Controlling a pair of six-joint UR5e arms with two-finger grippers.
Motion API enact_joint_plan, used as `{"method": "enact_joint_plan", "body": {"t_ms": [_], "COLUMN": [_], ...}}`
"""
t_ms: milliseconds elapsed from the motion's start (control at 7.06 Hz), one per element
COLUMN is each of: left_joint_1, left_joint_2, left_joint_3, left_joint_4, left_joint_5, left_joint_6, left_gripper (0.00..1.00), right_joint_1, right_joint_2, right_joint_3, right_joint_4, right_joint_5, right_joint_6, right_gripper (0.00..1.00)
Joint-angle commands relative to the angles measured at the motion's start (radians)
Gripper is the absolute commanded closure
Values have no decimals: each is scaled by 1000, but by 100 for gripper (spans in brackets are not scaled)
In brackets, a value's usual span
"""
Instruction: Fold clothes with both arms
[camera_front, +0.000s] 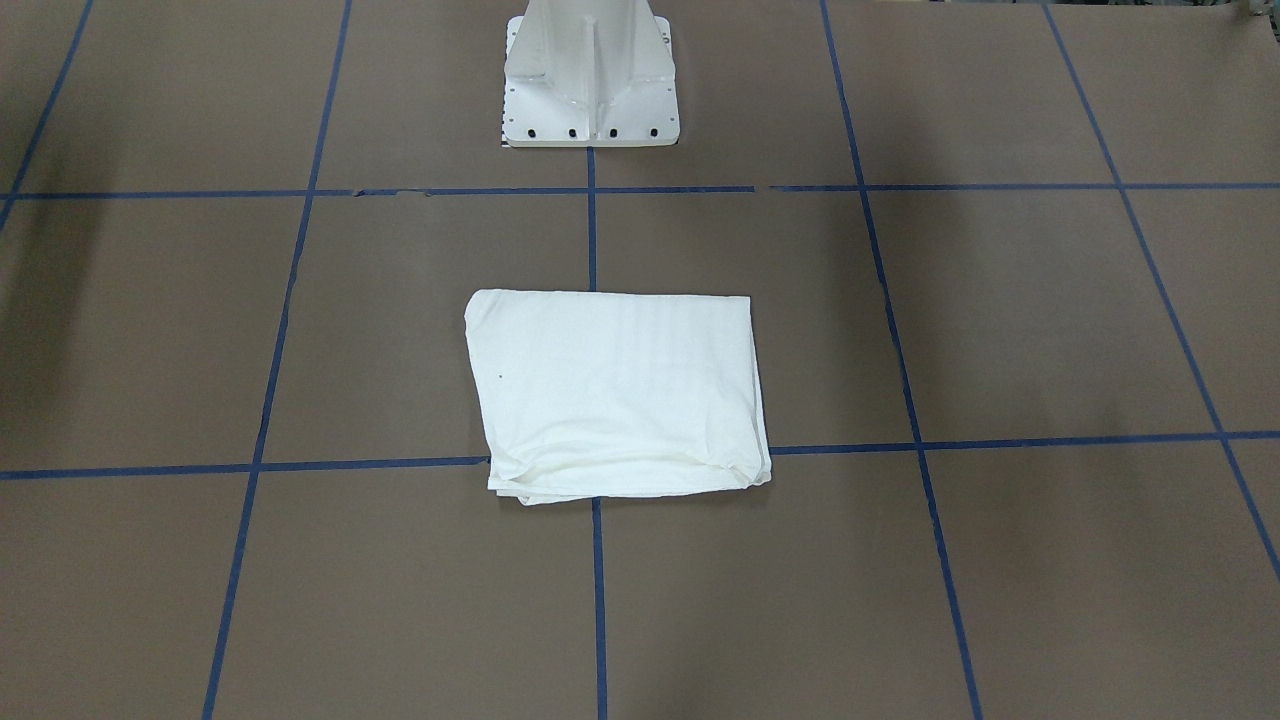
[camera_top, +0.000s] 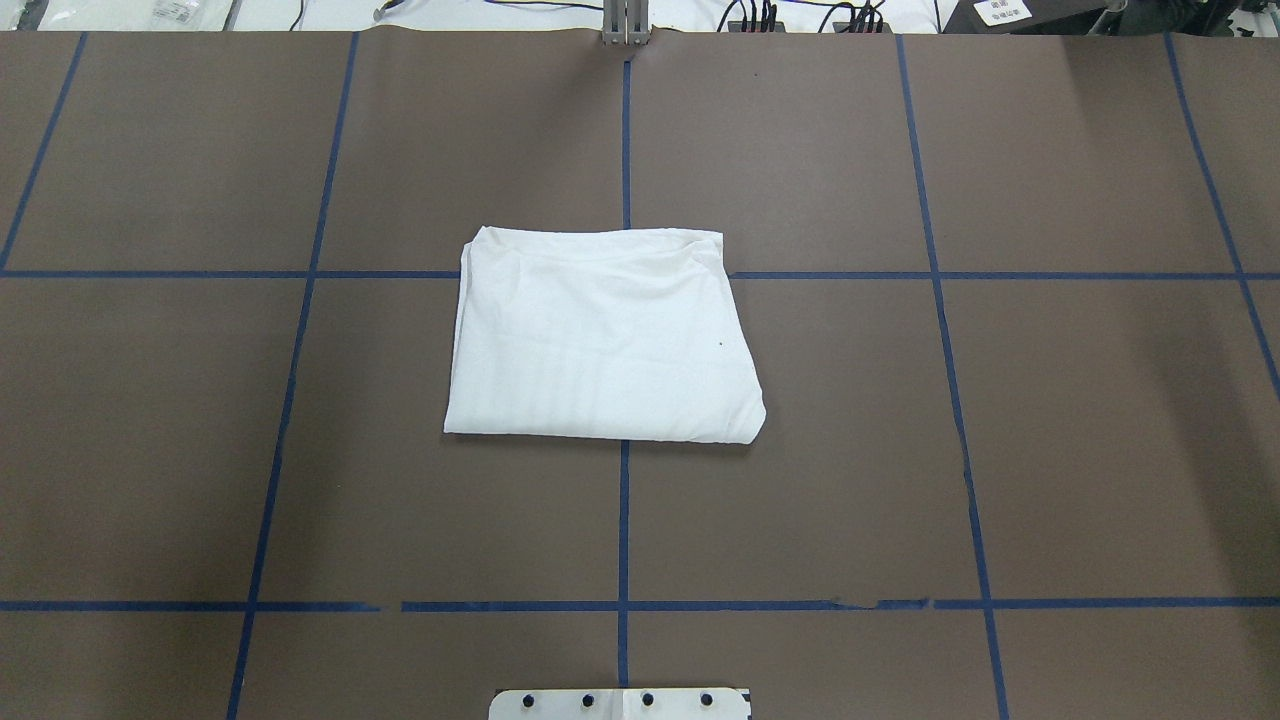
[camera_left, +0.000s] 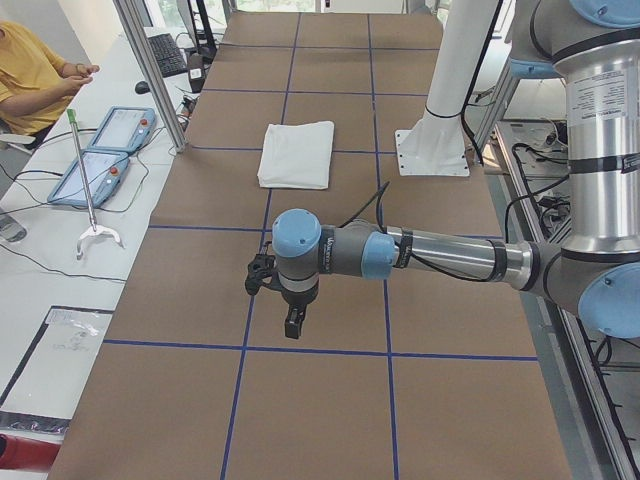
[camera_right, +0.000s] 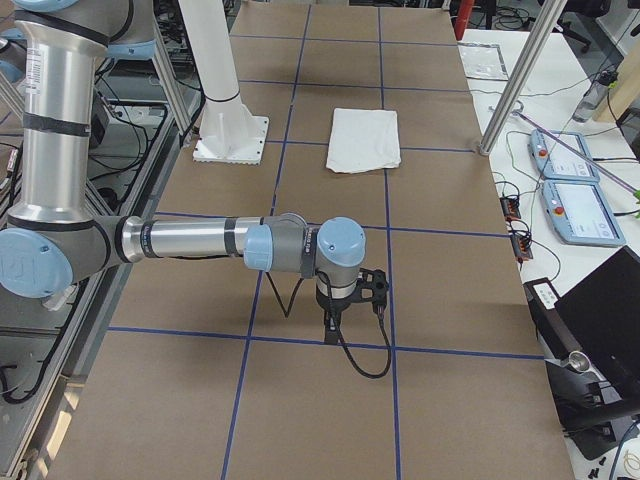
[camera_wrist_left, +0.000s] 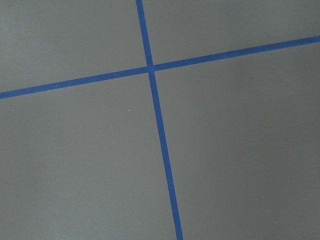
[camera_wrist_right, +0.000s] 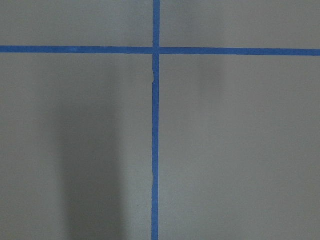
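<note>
The white shirt lies folded into a neat rectangle at the table's middle, plain side up, no printed text showing. It also shows in the front-facing view, the left view and the right view. My left gripper hangs over bare table far from the shirt, toward the table's left end. My right gripper hangs over bare table far from the shirt, toward the right end. Each shows only in a side view, so I cannot tell whether either is open or shut. Both wrist views show only table.
The brown table is marked with a grid of blue tape. The white pedestal base stands on my side of the shirt. An operator in yellow, teach pendants and a laptop are on side benches.
</note>
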Motion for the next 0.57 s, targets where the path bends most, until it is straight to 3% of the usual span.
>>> {"method": "enact_joint_plan", "body": {"t_ms": [0,425], "left_joint_1": [-3,-3], "left_joint_2": [2,2], "left_joint_3": [-28,-47], "left_joint_4": [-4,-3], "left_joint_5": [5,3], "left_joint_6": [-1,-4], "left_gripper": [0,0], "right_joint_1": [-1,-1], "right_joint_2": [0,6], "right_joint_3": [3,3], "right_joint_4": [2,4], "right_joint_5": [10,10], "right_joint_6": [0,-2], "right_gripper": [0,0]}}
